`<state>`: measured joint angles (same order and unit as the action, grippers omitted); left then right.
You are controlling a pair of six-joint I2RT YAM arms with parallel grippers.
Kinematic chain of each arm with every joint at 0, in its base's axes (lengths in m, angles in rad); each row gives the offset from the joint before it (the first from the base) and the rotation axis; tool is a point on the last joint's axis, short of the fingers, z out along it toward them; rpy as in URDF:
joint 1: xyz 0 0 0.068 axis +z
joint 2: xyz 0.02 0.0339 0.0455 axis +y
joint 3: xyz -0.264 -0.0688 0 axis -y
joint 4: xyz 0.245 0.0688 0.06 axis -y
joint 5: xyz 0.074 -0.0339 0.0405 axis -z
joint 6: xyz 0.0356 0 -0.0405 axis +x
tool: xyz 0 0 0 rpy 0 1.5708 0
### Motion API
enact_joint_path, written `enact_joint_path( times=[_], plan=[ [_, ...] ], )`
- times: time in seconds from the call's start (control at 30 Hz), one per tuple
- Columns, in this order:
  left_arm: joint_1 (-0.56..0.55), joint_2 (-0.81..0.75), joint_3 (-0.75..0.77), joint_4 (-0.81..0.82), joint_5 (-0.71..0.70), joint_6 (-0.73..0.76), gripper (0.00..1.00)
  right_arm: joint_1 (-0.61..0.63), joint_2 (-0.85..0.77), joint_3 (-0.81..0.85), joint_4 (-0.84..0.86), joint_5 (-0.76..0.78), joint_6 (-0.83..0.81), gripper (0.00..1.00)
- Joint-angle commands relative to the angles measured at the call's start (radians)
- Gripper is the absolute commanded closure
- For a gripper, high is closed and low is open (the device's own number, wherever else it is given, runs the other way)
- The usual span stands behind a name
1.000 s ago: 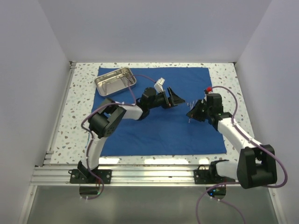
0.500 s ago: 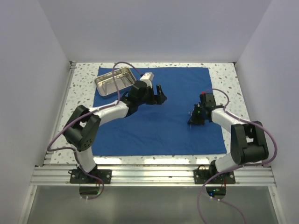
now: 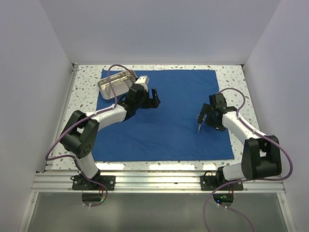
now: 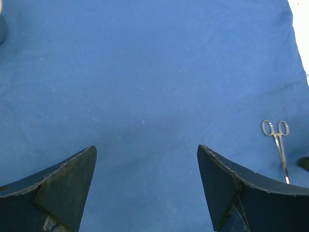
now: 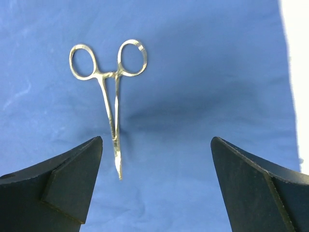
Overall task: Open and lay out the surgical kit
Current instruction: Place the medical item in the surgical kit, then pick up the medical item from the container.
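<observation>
Closest to me, the right gripper [image 5: 157, 139] hangs low over the blue cloth [image 5: 203, 72] with its fingers spread wide and nothing between them. The forceps [image 5: 115, 111] lie flat on the cloth just ahead of it, closed tips pointing back at the gripper and ring handles away. They sit nearer one finger than the other, and neither finger grips them. Further in, the left gripper [image 4: 146, 147] is also spread wide and empty, facing across bare cloth, with the forceps well off to its side. Behind its wrist, on the cloth's far corner, sits the steel tray [image 3: 105, 87], a cable draped across it.
</observation>
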<state>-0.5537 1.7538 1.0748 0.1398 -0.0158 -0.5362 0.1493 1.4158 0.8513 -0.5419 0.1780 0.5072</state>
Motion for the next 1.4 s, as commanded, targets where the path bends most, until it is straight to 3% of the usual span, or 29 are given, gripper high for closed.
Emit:
enact_joint_path(
  times=[0.0, 0.2, 0.33, 0.47, 0.67, 0.87, 1.13, 1.37],
  plan=[
    [-0.005, -0.054, 0.016, -0.014, -0.076, 0.056, 0.12, -0.002, -0.064, 0.058, -0.072, 0.113, -0.004, 0.01],
    [0.047, -0.080, 0.114, -0.137, -0.170, 0.119, 0.10, 0.006, -0.172, 0.120, -0.079, 0.000, -0.004, 0.01],
    [0.179, -0.025, 0.220, -0.241, -0.147, 0.108, 0.10, 0.018, -0.256, 0.126, -0.046, -0.103, -0.004, 0.01],
    [0.238, 0.119, 0.423, -0.394, -0.234, 0.168, 0.10, 0.033, -0.339, 0.072, -0.004, -0.161, 0.002, 0.01],
    [0.317, 0.427, 0.828, -0.560, -0.230, 0.203, 0.12, 0.045, -0.408, 0.026, 0.002, -0.215, -0.021, 0.01],
    [0.336, 0.645, 1.019, -0.614, -0.263, 0.217, 0.14, 0.047, -0.426, 0.009, 0.011, -0.202, -0.042, 0.01],
    [0.368, 0.776, 1.103, -0.594, -0.272, 0.216, 0.15, 0.050, -0.417, -0.005, 0.037, -0.227, -0.042, 0.01],
    [0.370, 0.871, 1.194, -0.635, -0.288, 0.249, 0.42, 0.050, -0.399, 0.002, 0.037, -0.210, -0.047, 0.01]
  ],
)
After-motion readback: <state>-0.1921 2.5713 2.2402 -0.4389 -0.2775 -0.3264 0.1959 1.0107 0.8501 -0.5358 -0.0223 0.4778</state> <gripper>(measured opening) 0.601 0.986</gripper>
